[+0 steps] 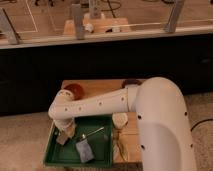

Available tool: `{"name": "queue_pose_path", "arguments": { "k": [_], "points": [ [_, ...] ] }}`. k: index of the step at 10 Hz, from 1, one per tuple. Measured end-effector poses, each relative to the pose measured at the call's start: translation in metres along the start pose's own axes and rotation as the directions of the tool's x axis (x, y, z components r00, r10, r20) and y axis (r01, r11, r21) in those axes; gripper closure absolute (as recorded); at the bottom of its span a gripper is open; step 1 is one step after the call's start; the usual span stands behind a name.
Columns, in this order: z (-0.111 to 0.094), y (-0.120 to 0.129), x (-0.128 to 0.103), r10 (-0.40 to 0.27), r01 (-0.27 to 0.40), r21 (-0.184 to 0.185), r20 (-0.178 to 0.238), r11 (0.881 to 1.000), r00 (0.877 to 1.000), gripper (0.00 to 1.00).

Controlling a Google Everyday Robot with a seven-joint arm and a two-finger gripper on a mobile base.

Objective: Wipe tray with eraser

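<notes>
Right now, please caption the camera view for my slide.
Claw holds the eraser at the green tray's left end, near a blue-grey pad.

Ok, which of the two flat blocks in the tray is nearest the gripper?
The small grey-brown eraser at the left end of the tray, right at the gripper; the bigger blue-grey pad lies apart, nearer the middle.

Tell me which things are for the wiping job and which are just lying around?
For the job:
- tray
- eraser
- gripper, fingers shut on the eraser, low in the tray's left end

Just lying about:
- blue-grey pad in the tray
- thin stick in the tray
- white cup
- dark red bowl
</notes>
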Motion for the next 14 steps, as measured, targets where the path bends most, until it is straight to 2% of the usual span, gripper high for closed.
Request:
{"name": "queue_pose_path", "arguments": {
  "k": [4,7,9,11,14],
  "points": [
    [0.007,0.007,-0.009,-0.006,0.006,0.002,0.01,1.0,1.0,1.0],
    [0.007,0.022,-0.005,0.011,-0.011,0.003,0.022,1.0,1.0,1.0],
    [0.005,0.038,0.008,0.027,-0.027,-0.01,0.025,1.0,0.999,1.0],
    [0.004,0.052,0.032,0.071,-0.071,-0.019,0.02,0.997,0.997,1.0],
    [0.0,0.039,0.057,0.101,-0.1,-0.012,0.008,0.995,0.995,1.0]
  ]
}}
